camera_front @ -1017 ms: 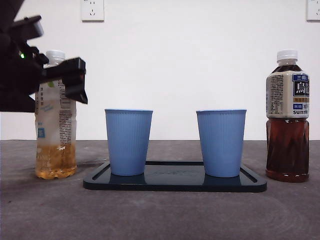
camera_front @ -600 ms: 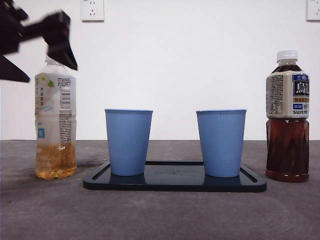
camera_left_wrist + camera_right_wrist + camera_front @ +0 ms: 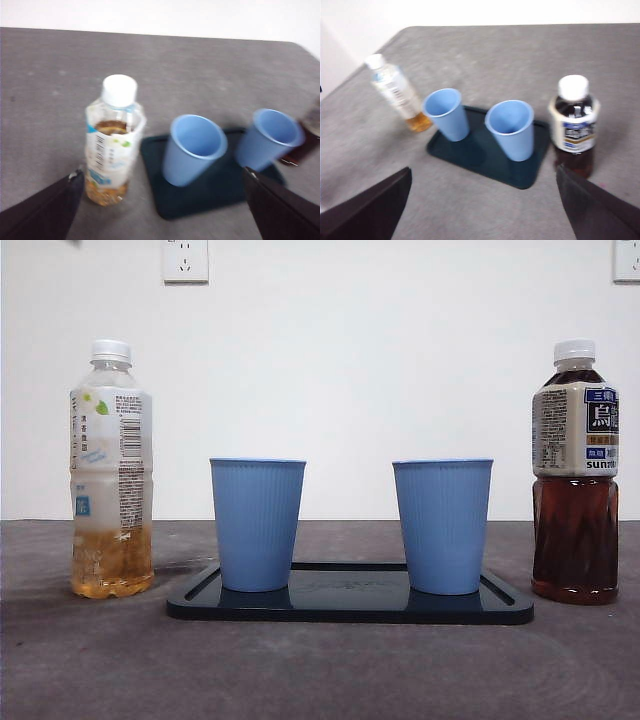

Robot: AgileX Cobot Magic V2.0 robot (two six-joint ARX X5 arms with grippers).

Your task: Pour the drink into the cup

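Note:
A clear capped bottle of pale tea stands upright on the table, left of the tray. Two blue cups stand side by side on a dark tray. A capped bottle of dark tea stands to the right of the tray. No gripper shows in the front view. My left gripper hovers high, open and holding nothing, above the pale bottle and the nearer cup. My right gripper is also high and open, above the tray and dark bottle.
The grey table runs to a white wall with two outlets. The table's rounded corner shows behind the pale bottle in the right wrist view.
The gripper that was beside the pale bottle's neck has risen up and to the left, out of the front view. The pale bottle stands free in the same spot.

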